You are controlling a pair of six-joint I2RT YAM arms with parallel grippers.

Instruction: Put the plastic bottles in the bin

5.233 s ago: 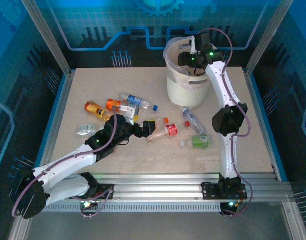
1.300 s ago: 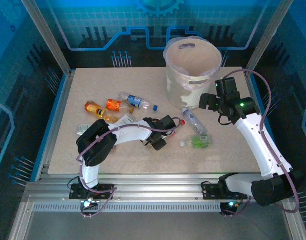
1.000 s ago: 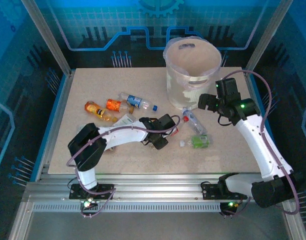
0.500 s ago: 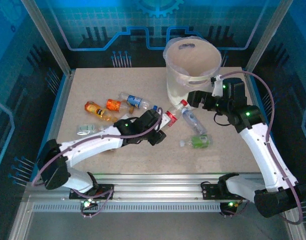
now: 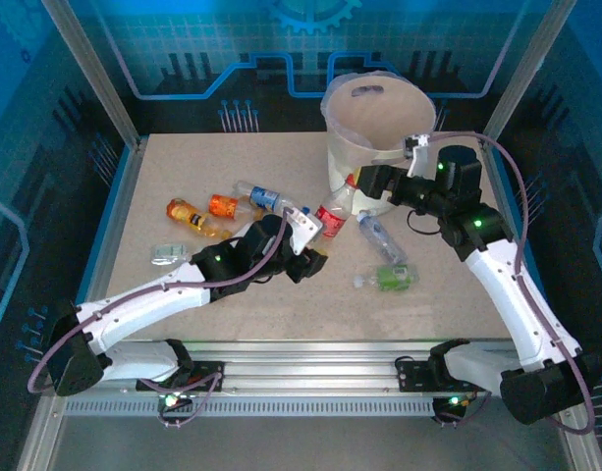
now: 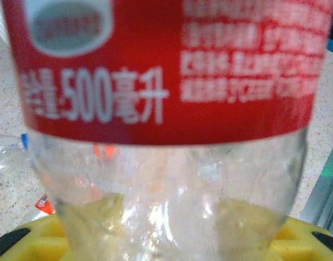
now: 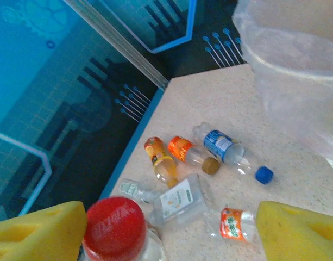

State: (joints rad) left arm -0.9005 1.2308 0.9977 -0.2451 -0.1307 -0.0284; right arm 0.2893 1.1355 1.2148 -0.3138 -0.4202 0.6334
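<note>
Loose bottles (image 5: 210,208) lie on the left half of the table (image 5: 183,167). The left fingers (image 6: 46,239) are clenched on a red-labelled bottle (image 5: 328,218), held just left of the bin (image 5: 345,169). The right fingers (image 7: 38,228) are released, set wide apart either side of its red cap (image 7: 113,225). A green-labelled bottle (image 5: 391,278) lies nearby.

plastic bottles (image 5: 264,198) in the top view: 7 | bin (image 5: 346,179): 1 | robot arms (image 5: 163,290): 2
</note>
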